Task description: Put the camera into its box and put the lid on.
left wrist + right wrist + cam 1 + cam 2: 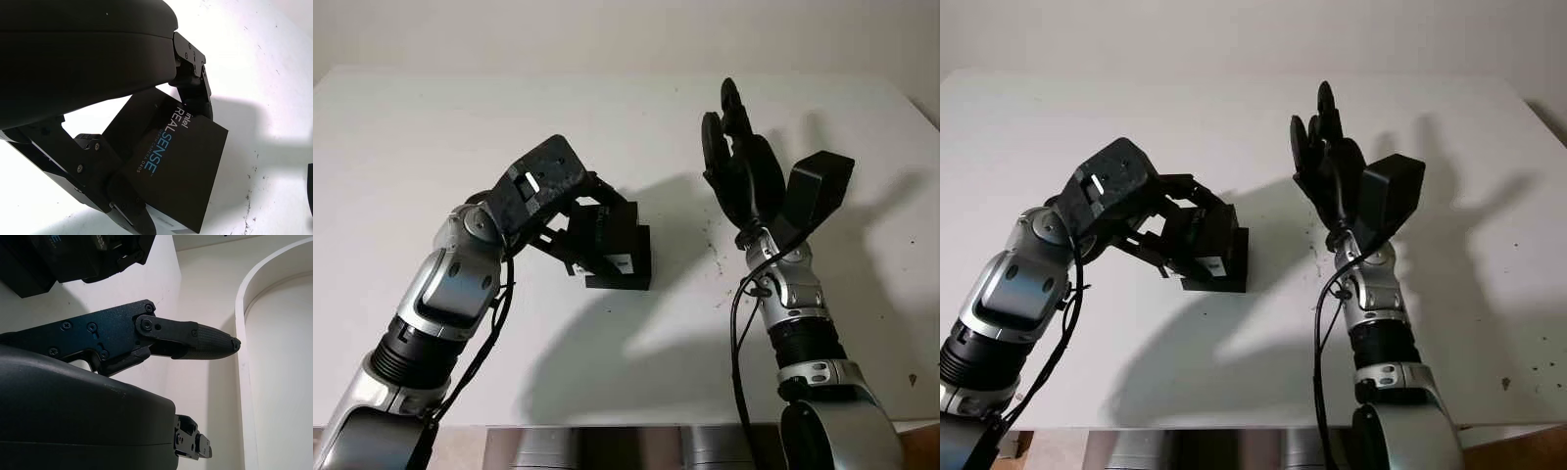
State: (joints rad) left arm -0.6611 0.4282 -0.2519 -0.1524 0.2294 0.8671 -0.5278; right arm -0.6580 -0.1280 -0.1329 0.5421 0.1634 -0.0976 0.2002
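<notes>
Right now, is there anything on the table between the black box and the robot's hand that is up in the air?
No. In the left eye view, only bare white table and shadow lie between the black box, its lid held by the left hand, and the raised open right hand.

Left robot hand [570, 217] grips lid [605, 235]; right robot hand [739, 162] open.

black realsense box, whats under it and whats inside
The black box sits on the white table, the left hand holding the lid over it. The lid hides its inside. The right hand is open, raised beside it.
</notes>
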